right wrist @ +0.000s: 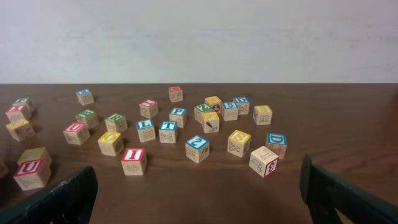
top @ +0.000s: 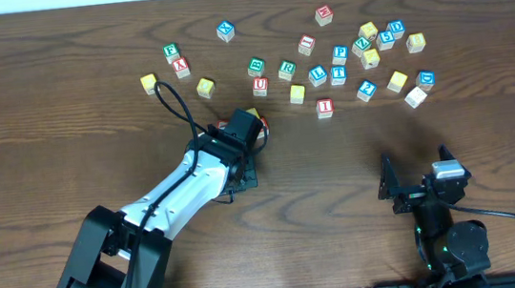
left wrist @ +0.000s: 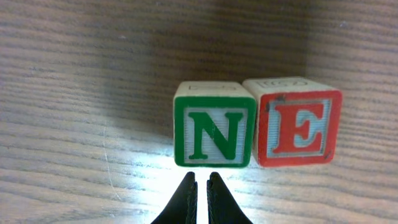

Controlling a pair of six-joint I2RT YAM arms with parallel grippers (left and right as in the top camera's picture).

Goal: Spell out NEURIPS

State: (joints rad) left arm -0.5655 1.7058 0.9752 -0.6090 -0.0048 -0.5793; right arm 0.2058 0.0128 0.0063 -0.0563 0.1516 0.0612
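In the left wrist view a green N block (left wrist: 214, 132) and a red E block (left wrist: 300, 127) stand side by side and touching on the table. My left gripper (left wrist: 202, 180) is shut and empty, its tips just in front of the N block. In the overhead view the left gripper (top: 240, 129) covers most of this pair. A red U block (top: 260, 86), a green R block (top: 286, 69), a red I block (top: 325, 107), a blue P block (top: 340, 54) and a blue S block (top: 395, 28) lie in the far scatter. My right gripper (top: 414, 177) is open and empty (right wrist: 199, 205).
Many other letter blocks are scattered across the far half of the table, from a yellow one (top: 147, 82) on the left to a white one (top: 415, 97) on the right. The left arm's cable (top: 171, 100) loops up over the table.
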